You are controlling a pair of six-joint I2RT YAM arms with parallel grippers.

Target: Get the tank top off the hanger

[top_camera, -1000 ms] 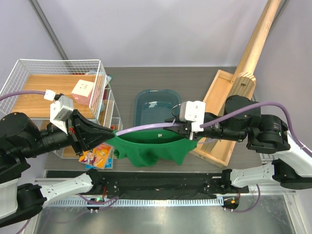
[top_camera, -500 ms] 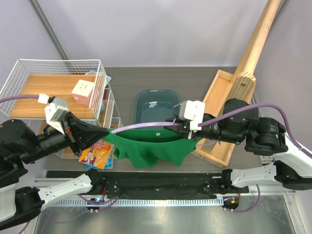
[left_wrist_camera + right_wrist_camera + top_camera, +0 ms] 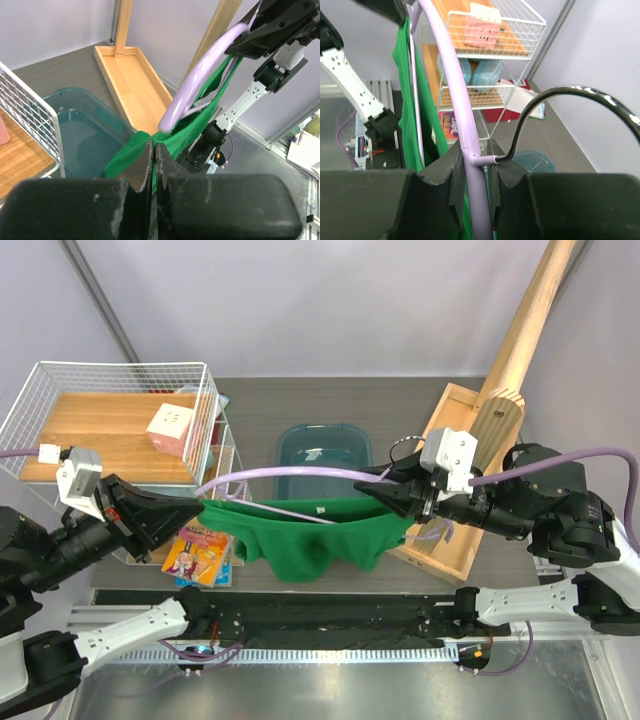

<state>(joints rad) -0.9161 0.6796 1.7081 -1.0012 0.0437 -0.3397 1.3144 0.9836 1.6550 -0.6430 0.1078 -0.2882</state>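
Note:
The bright green tank top (image 3: 310, 540) hangs stretched between both arms above the table's front. The lilac hanger (image 3: 290, 472) arches above it, with its silver hook (image 3: 403, 448) at the right. My left gripper (image 3: 197, 512) is shut on the top's left shoulder strap, right at the hanger's left tip. In the left wrist view the fingers pinch green fabric (image 3: 131, 150) just below the hanger's end (image 3: 172, 112). My right gripper (image 3: 386, 488) is shut on the hanger's neck. The right wrist view shows the jaws on the lilac stem (image 3: 472, 175) beside the hook (image 3: 570, 95), with the top (image 3: 407, 100) at the left.
A white wire rack (image 3: 110, 410) with a pink-and-white box (image 3: 170, 428) stands at the back left. A colourful packet (image 3: 195, 555) lies below it. A teal tub (image 3: 325, 455) sits mid-table. A wooden tray (image 3: 450, 490) and leaning wooden post (image 3: 520, 340) are at the right.
My left gripper has pulled left with the strap and my right gripper has moved right with the hanger. The top is stretched wider and the hanger's arch now stands above the neckline.

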